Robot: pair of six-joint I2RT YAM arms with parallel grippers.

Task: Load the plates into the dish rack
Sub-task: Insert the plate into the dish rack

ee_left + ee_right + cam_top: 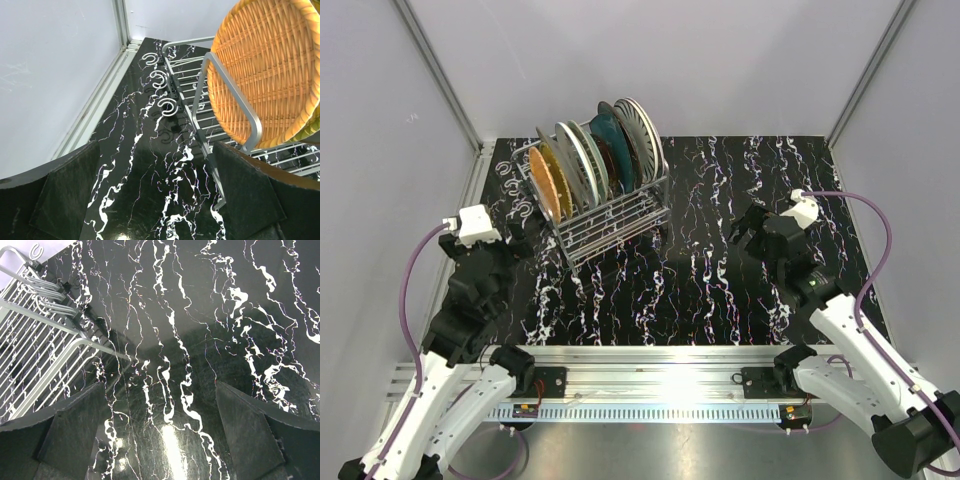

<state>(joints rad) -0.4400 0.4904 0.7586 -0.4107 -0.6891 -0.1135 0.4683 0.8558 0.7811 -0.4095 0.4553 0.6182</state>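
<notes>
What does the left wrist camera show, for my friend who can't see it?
An orange woven round plate stands on edge in a silver wire dish rack, upper right. The left claw, open and empty, frames a black table with white marble streaks.

top: high, looking down | wrists: low, forward | shared: dish rack (617,220)

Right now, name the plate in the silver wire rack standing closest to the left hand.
The orange woven round plate, at the end of the silver wire rack facing the left hand; every other plate stands behind it.
</notes>
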